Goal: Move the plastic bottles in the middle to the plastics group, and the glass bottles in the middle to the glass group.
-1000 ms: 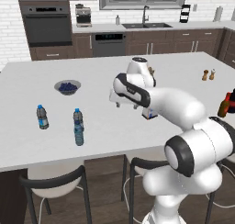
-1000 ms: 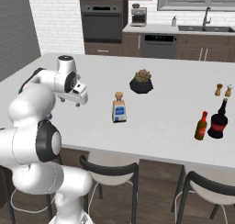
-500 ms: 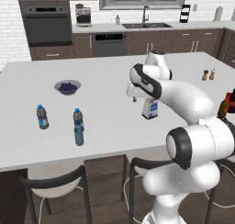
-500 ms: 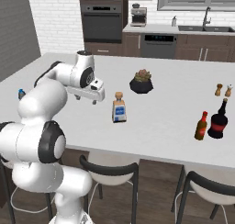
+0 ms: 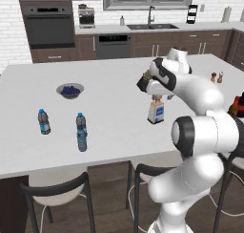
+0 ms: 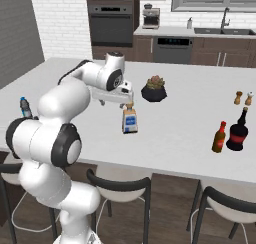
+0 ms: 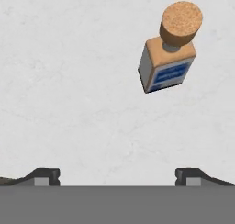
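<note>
Left base view: the gripper (image 5: 159,94) hangs above the white island counter (image 5: 109,91), close to the tan stopper of the squarish clear glass bottle (image 5: 156,111), which stands upright near the counter's middle; whether the fingers touch it cannot be told here. The two grey water bottles with blue bands (image 5: 82,132) stand well apart at the bottle's 9 o'clock, near the front edge, with a bowl of blue fruit (image 5: 70,90) beyond them. Right base view: the same bottle (image 6: 130,120) stands free in front of the hand and to the right, with the potted plant (image 6: 154,89) at its 1 o'clock. The amber-brown bottle with red cap (image 6: 218,137) and the dark bottle with a red band round its lower body stand just beside each other at the far right, at its 3 o'clock. Hand view: the fingertips (image 7: 45,176) sit spread wide with nothing between them; the bottle (image 7: 168,58) lies at 1 o'clock, off the centreline. Judgement: the step in hand is the approach to the clear bottle. The next move calls for centring the released jaws over the bottle, descending around its body, then closing.
</note>
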Tool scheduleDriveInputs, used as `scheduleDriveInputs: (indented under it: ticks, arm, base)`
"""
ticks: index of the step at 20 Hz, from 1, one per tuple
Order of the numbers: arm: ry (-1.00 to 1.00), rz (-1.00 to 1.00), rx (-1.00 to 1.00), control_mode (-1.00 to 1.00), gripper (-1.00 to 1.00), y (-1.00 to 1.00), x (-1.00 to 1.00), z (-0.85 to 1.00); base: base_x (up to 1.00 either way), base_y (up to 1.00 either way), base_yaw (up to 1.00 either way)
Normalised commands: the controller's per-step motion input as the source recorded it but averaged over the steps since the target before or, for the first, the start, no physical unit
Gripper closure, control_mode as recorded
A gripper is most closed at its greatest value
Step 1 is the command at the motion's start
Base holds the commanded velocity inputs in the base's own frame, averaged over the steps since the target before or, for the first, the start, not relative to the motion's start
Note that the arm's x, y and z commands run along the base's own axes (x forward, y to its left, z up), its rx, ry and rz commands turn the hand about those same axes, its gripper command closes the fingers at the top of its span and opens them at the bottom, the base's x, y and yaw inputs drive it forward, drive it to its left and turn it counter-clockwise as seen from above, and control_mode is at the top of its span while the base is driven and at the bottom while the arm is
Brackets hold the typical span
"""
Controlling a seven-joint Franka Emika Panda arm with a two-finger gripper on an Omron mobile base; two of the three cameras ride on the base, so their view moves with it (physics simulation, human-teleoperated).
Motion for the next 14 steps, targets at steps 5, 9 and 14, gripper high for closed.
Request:
scheduleDriveInputs:
  ticks: [5, 9, 14]
  arm:
    - [-0.02, 0.16, 0.00, -1.00, -1.00, -0.52, 0.54, 0.00]
    - [0.00, 0.18, 0.00, -1.00, -1.00, -0.33, 0.53, -0.01]
    - [0.00, 0.09, -0.03, -1.00, -1.00, -0.08, 0.59, -0.20]
  base:
    - [0.00, 0.00, 0.00]
    - [0.00, 0.00, 0.00]
    - [0.00, 0.00, 0.00]
